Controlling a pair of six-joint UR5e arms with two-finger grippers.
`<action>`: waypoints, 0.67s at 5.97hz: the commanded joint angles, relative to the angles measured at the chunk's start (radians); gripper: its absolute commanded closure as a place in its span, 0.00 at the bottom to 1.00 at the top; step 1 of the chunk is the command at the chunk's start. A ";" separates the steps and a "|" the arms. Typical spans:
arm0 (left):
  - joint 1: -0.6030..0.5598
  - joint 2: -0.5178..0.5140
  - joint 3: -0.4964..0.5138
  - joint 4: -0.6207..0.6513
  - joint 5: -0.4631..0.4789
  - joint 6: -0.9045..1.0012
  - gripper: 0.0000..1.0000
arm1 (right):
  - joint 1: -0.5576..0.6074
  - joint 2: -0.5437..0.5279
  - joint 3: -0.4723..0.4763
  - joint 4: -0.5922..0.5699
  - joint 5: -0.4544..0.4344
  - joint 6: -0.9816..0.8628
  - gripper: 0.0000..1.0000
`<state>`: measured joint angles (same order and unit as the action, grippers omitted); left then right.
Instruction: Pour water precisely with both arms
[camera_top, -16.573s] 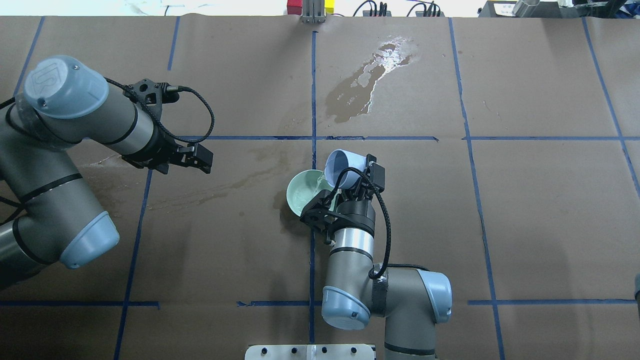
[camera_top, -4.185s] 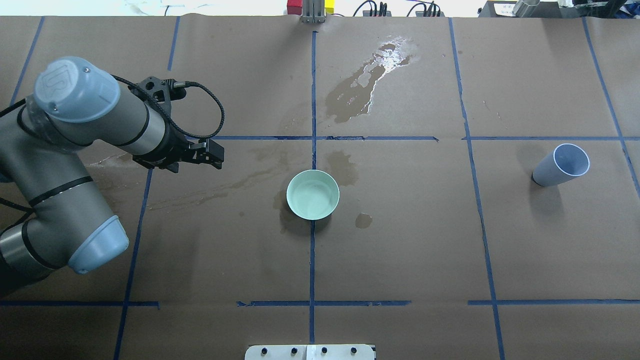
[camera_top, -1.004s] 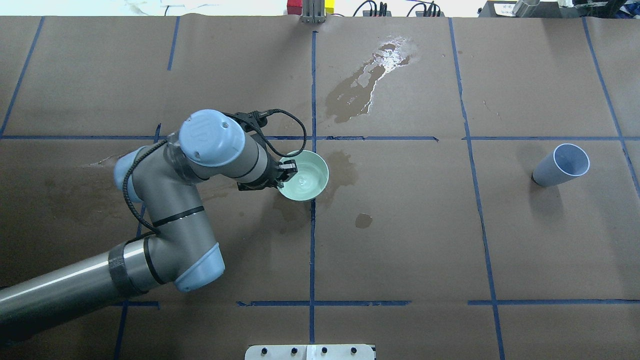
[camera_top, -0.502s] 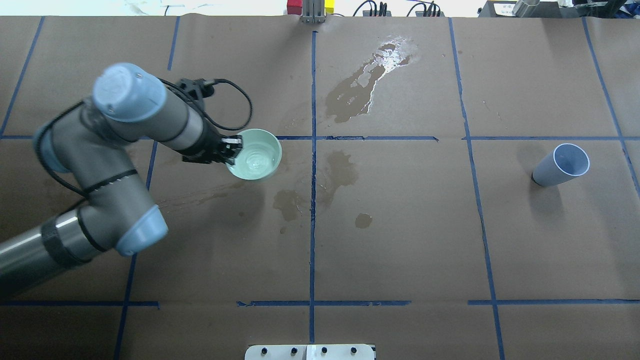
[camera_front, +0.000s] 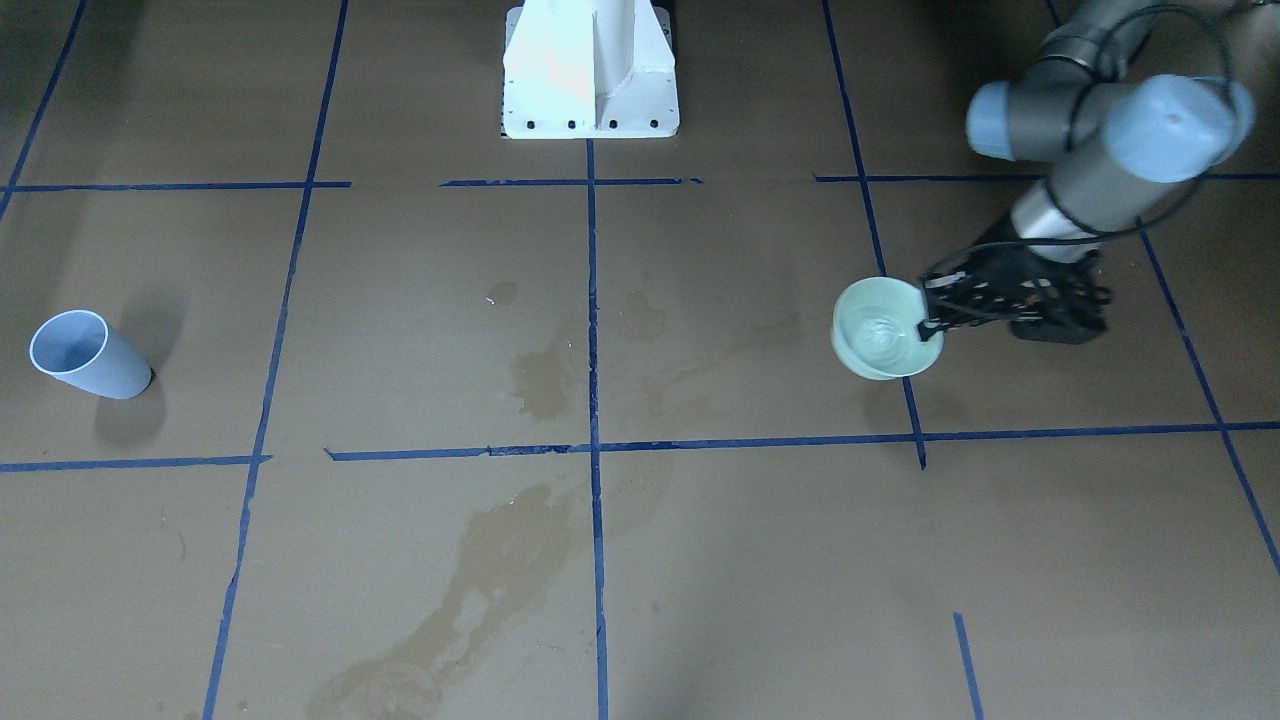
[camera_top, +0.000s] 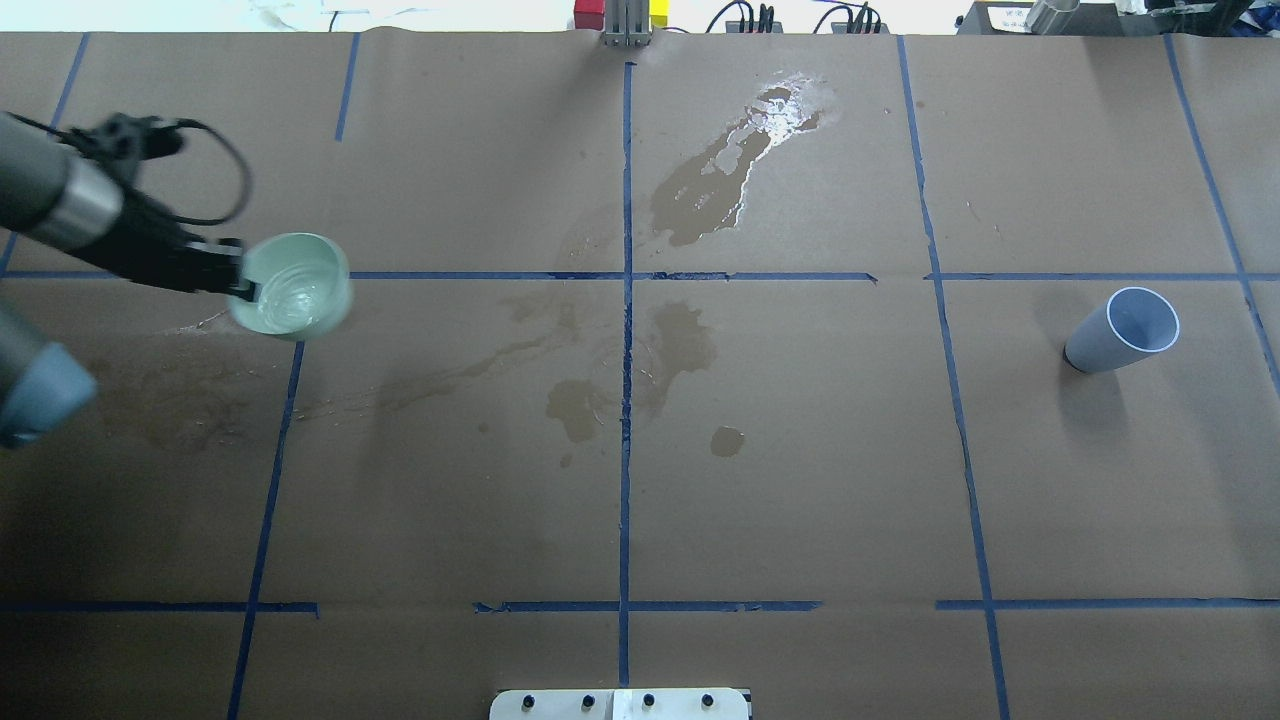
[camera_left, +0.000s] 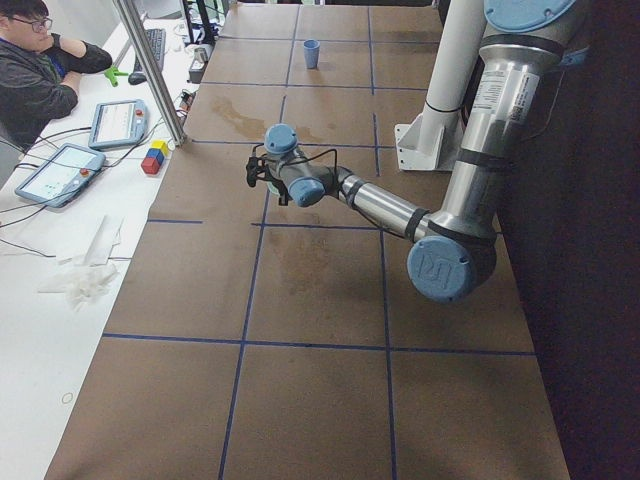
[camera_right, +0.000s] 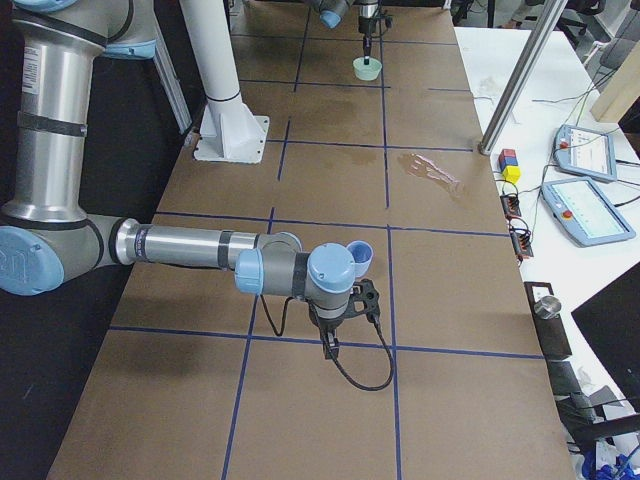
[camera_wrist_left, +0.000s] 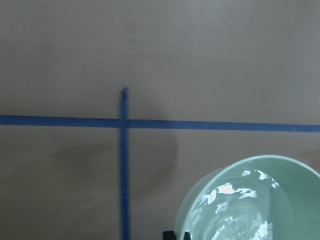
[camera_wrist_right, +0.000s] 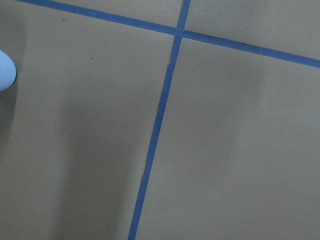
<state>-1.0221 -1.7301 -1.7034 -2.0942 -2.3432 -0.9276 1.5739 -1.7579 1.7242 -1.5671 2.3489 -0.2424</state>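
My left gripper (camera_top: 240, 281) is shut on the near rim of a mint-green bowl (camera_top: 292, 285) and holds it above the table's left side. Water (camera_wrist_left: 240, 205) ripples and glints inside the bowl. The front-facing view shows the same bowl (camera_front: 885, 330) with its shadow on the paper below. A pale blue cup (camera_top: 1120, 330) stands alone and upright at the far right. My right gripper (camera_right: 328, 345) shows only in the right side view, pointing down at the paper close to the cup (camera_right: 358, 255); I cannot tell whether it is open or shut.
Brown paper with blue tape lines covers the table. Wet patches lie at the back centre (camera_top: 740, 160) and around the middle (camera_top: 680, 340). The white pedestal (camera_front: 590, 70) stands at the robot's edge. A person (camera_left: 40, 70) sits beside tablets at the far side.
The left arm has carried the bowl from the table's centre far to the left, and its water is sloshing. The cup has been set down at the far right.
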 joint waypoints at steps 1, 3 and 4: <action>-0.172 0.127 0.033 -0.015 -0.114 0.245 1.00 | 0.000 0.000 0.000 0.001 0.000 0.000 0.00; -0.184 0.164 0.111 -0.091 -0.105 0.306 1.00 | 0.000 0.000 0.001 0.001 0.000 -0.002 0.00; -0.179 0.155 0.231 -0.253 -0.104 0.256 1.00 | 0.000 0.000 0.000 0.001 0.000 -0.002 0.00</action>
<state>-1.2022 -1.5738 -1.5689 -2.2203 -2.4487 -0.6419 1.5739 -1.7576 1.7253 -1.5662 2.3485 -0.2438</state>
